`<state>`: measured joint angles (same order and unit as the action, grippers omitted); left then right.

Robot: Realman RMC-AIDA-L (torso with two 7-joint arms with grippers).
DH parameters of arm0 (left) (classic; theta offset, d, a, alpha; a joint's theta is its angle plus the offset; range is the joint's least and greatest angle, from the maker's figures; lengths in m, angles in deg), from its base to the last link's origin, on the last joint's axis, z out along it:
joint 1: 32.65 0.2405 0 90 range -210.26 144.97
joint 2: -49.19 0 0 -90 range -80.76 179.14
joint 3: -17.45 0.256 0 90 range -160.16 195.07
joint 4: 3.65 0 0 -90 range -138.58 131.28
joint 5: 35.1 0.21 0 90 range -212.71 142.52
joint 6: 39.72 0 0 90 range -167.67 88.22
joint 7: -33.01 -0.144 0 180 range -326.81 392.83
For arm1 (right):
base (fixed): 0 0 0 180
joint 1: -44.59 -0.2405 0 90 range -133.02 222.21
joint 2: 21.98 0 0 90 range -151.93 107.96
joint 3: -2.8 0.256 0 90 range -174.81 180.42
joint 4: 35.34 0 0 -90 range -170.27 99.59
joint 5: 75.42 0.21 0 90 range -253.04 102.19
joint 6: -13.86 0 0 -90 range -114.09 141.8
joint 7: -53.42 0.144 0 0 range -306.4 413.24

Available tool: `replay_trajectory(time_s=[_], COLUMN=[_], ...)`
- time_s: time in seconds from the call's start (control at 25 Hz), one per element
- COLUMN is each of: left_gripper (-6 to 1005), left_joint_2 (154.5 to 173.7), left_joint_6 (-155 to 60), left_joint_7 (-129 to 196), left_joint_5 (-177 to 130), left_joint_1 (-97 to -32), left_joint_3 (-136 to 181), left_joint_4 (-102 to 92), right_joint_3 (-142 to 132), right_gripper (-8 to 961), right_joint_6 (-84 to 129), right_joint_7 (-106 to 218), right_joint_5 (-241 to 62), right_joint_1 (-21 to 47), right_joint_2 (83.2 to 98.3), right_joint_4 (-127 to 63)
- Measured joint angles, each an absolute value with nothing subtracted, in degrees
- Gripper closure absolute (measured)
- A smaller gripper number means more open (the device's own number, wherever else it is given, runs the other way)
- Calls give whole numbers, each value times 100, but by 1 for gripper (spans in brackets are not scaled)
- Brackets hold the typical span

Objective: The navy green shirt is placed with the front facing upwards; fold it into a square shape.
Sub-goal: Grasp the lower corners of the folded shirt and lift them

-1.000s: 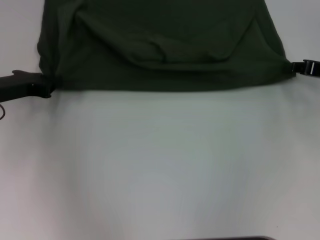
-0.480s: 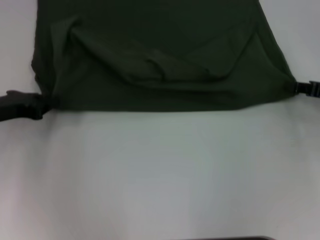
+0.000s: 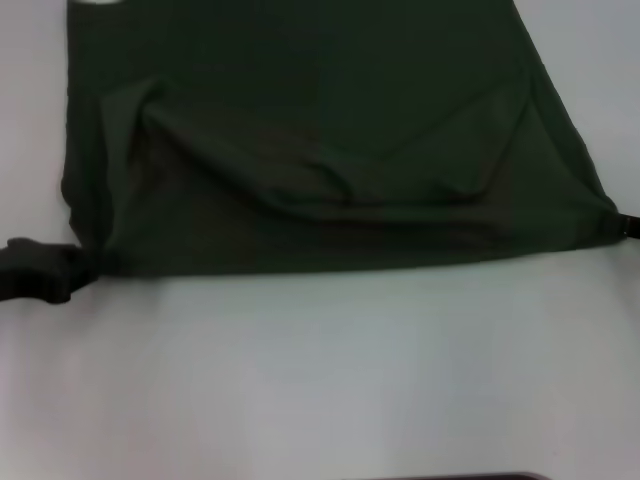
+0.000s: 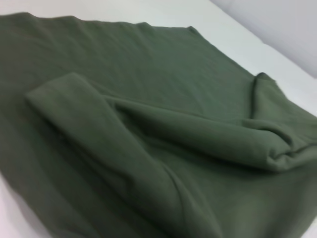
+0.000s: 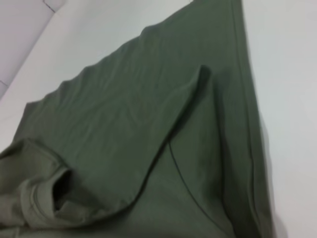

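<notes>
The navy green shirt (image 3: pixel 320 140) lies spread on the white table, plain green side up, with no lettering showing. A folded layer sags in loose creases across its middle. My left gripper (image 3: pixel 75 265) is shut on the shirt's near left corner. At the right edge of the head view, my right gripper (image 3: pixel 628 228) is shut on the near right corner. The near edge is stretched straight between them. The left wrist view shows a folded sleeve (image 4: pixel 114 148) lying on the cloth. The right wrist view shows the shirt's side hem (image 5: pixel 247 124) and an open cuff or collar (image 5: pixel 59 191).
Bare white table (image 3: pixel 320 370) lies between the shirt's near edge and me. A dark strip (image 3: pixel 450 476) runs along the bottom of the head view. White table also shows beside the shirt on both sides (image 5: pixel 292 99).
Both grippers have moved toward me, dragging the shirt's near edge with them. The right gripper has slid almost out of the head view's right edge.
</notes>
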<state>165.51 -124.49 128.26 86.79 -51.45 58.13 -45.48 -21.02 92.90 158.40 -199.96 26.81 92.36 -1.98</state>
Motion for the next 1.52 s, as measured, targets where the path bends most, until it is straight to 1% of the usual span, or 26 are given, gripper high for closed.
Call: replay_trajectory(time_s=[0.4,1.12,1.52], left_gripper=[961,961,961], left_joint_2=[16475,16379,16353], left_joint_6=[-13256,-13560,-14090], left_joint_7=[12820,12869,12807], left_joint_5=[8982,9530,9496], left_joint_1=[-5036,-5035,-5133], left_joint_3=[5812,5781,5493], left_joint_4=[-4558,-4549,-4725], right_joint_3=[-1810,-1613,-1336], right_gripper=[899,901,901], right_joint_6=[9927,10405,10894], right_joint_7=[15227,14899,14667], right_joint_5=[-20024,-20034,-20009], right_joint_1=[2983,3634,3538], right_joint_2=[9247,9198,9172], right_joint_4=[-249,-212,-201])
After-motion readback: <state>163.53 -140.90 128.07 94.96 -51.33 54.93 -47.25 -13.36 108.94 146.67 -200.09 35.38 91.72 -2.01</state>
